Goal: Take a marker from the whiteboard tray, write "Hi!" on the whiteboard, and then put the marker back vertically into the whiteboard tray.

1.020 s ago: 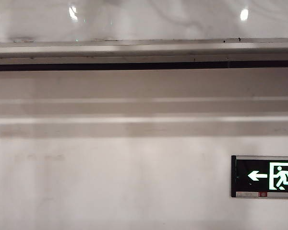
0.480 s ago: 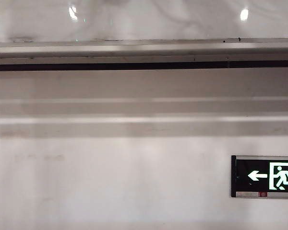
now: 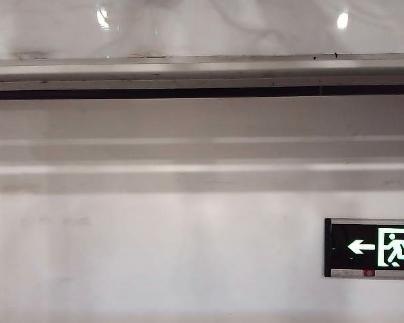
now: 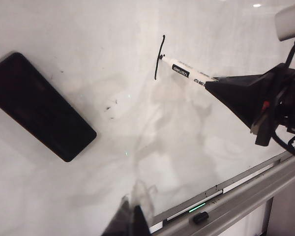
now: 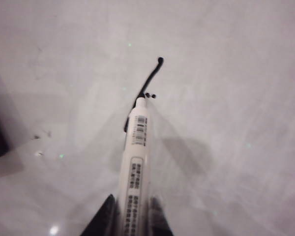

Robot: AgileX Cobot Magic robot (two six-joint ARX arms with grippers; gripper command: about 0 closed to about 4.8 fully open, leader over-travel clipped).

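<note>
Gripping the marker (image 5: 136, 162) by its barrel, the right gripper (image 5: 132, 216) holds the tip against the whiteboard (image 4: 88, 187) beside one stroke (image 4: 159, 56); this grip permits writing. The left gripper (image 4: 130, 221) idles near the tray (image 4: 246, 196), jaws shut.

Only the faint grey shadows (image 3: 232, 17) on the shiny whiteboard (image 3: 188, 33), just above the whiteboard tray (image 3: 188, 70), change. They now sit a little higher above the tray and more to the left, and their curvy shapes look different from before.
</note>
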